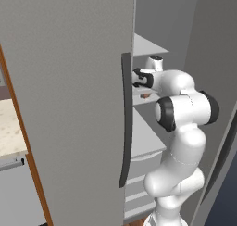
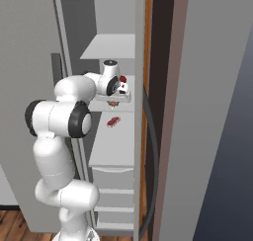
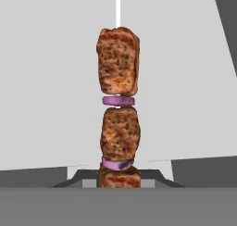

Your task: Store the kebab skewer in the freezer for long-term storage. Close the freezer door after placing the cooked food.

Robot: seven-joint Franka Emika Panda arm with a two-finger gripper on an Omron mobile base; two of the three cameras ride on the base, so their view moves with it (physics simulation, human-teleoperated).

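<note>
your one end effector [image 2: 113, 104] is pinched on the single kebab skewer [image 3: 118, 123] of three browned meat chunks and two purple onion rings, holding it inside the tall matte grey freezer [image 1: 69, 81] above a white shelf [image 2: 116, 146]. one small red item [image 2: 113, 121] lies on that shelf. one grey door stands open.

Kebab skewer [image 3: 118, 128] brown, purple rings; freezer [image 1: 69, 81] grey.

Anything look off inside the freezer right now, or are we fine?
Nothing stands out. The gripper holds the kebab skewer intact over a white shelf, with a small red item lying neatly there. Nothing looks spilled.
</note>
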